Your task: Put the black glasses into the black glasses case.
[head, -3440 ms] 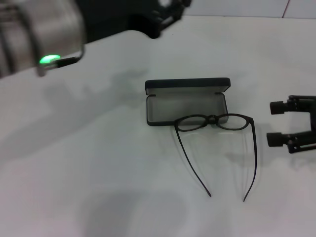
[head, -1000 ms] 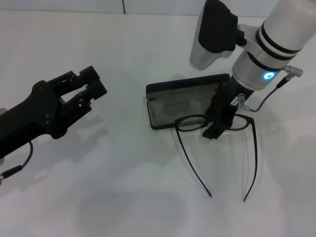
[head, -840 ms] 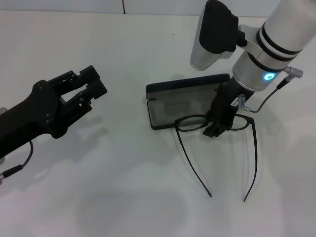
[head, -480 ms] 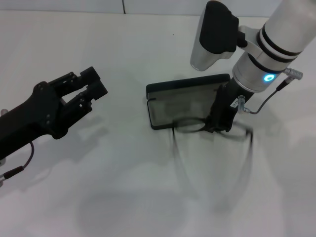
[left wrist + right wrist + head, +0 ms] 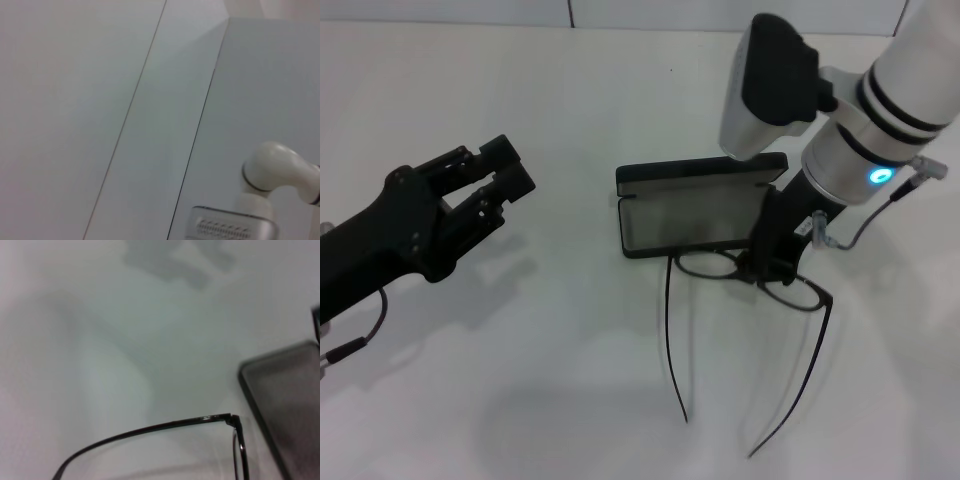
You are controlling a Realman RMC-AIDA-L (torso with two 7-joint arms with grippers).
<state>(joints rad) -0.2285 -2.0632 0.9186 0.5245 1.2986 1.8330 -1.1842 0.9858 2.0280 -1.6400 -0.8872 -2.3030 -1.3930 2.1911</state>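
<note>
No readable text, labels, brands or numbers in any view.

The open black hard-shell glasses case with grey lining (image 5: pixel 698 212) shows no lettering that can be made out on its lid or tray, the thin black-framed glasses with long slim temple arms (image 5: pixel 750 300) carry no legible mark, and the white and black robot arm housings bear only a small glowing blue ring light (image 5: pixel 876 177), which is a signal lamp and not a character or sign, and a small white label sticker whose print cannot be made out.
</note>
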